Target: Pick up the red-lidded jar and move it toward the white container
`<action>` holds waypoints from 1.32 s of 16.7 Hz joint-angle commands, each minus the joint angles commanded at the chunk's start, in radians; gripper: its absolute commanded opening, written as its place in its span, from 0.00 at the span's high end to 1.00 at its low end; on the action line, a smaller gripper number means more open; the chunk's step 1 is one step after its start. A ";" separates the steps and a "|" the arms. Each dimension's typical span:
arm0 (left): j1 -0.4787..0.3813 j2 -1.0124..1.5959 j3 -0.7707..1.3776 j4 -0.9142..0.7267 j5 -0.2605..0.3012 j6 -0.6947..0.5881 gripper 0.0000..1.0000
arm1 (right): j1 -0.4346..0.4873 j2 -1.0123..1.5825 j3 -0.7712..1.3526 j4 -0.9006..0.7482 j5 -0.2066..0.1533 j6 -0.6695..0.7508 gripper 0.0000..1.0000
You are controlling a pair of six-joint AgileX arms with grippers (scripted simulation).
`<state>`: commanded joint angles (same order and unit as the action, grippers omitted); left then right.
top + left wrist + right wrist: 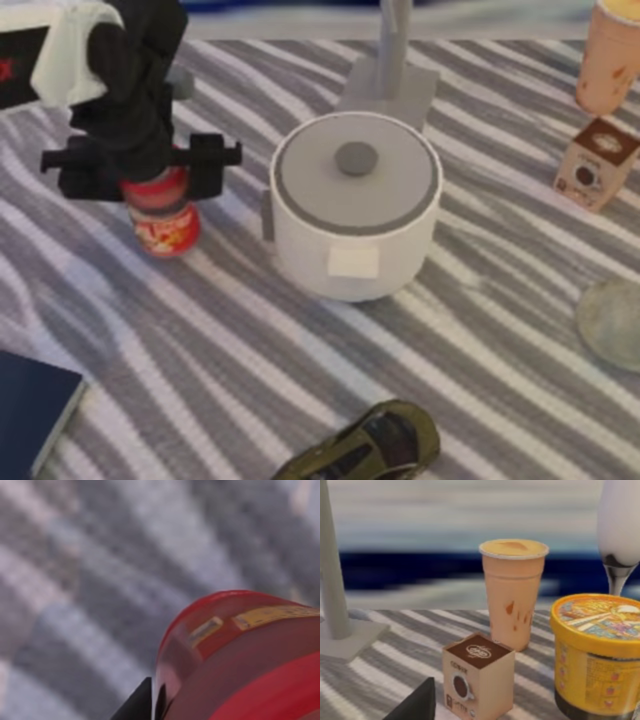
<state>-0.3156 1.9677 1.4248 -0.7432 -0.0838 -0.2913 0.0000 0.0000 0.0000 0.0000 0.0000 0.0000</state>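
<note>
The red-lidded jar [165,225] is small, with a red label and white print. It sits between the black fingers of my left gripper [150,178], which is shut on its upper part at the table's left. In the left wrist view the jar [240,650] fills the near corner beside one dark fingertip [137,705], above blurred striped cloth. The white container [355,205], a big pot with a grey lid and knob, stands at the centre, a gap to the jar's right. My right arm is outside the top view. One dark fingertip [417,705] shows in its wrist view, nothing held.
An orange-beige cup [612,55] and a brown-and-white carton [597,162] stand at the back right. A grey stand [390,80] rises behind the pot. An olive toy car [370,447] lies at the front, a dark blue book [30,415] front left, a grey disc [612,322] at the right edge.
</note>
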 joint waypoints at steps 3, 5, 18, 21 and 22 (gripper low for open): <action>0.001 0.024 -0.025 0.048 0.000 0.001 1.00 | 0.000 0.000 0.000 0.000 0.000 0.000 0.00; 0.001 0.024 -0.025 0.048 0.000 0.001 1.00 | 0.000 0.000 0.000 0.000 0.000 0.000 0.00; 0.001 0.024 -0.025 0.048 0.000 0.001 0.10 | 0.000 0.000 0.000 0.000 0.000 0.000 0.00; 0.001 0.024 -0.025 0.048 0.000 0.001 0.00 | 0.000 0.000 0.000 0.000 0.000 0.000 0.00; 0.001 0.024 -0.025 0.048 0.000 0.001 0.00 | 0.000 0.000 0.000 0.000 0.000 0.000 0.00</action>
<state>-0.3141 1.9912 1.3997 -0.6956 -0.0841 -0.2900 0.0000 0.0000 0.0000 0.0000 0.0000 0.0000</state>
